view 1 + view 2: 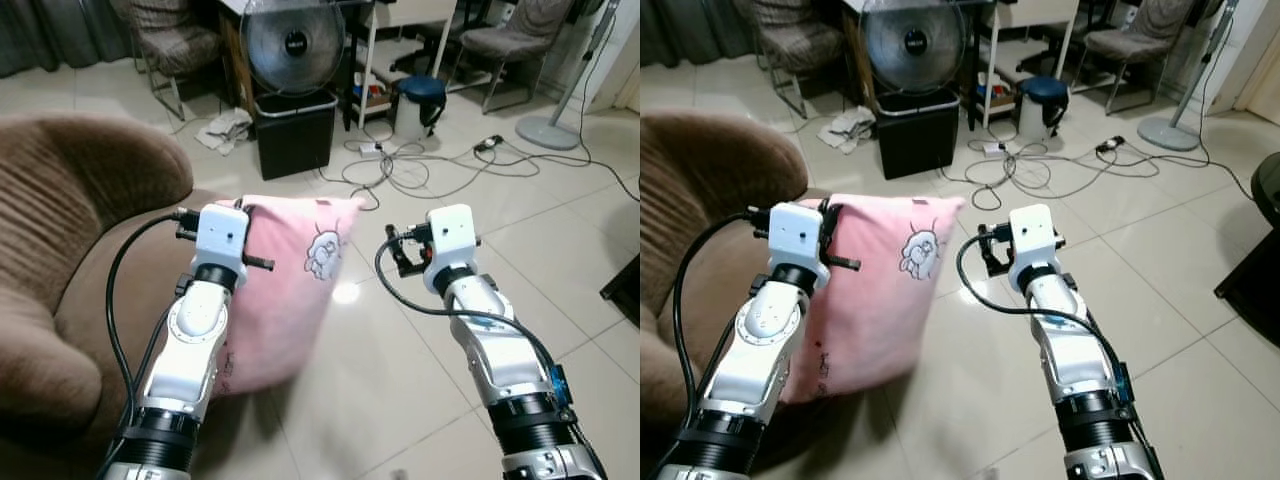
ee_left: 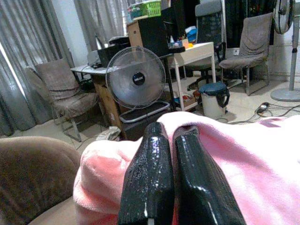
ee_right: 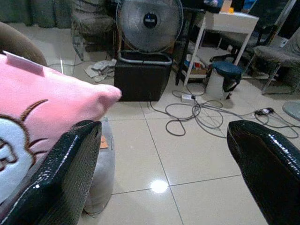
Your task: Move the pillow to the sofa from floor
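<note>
Up front, in the left eye view, the left claw [image 1: 240,208] is gripping the top edge of the pink pillow [image 1: 285,290], which is hanging upright off the tiled floor [image 1: 400,370] just beside the brown sofa [image 1: 70,260], while the right claw [image 1: 400,250] is hovering near the pillow's other side. In the left wrist view the black fingers [image 2: 145,183] are pinching together on the pink fabric. In the right wrist view the fingers [image 3: 61,173] are standing wide apart, the pillow just beside one of them, with a fan [image 3: 149,23] beyond.
</note>
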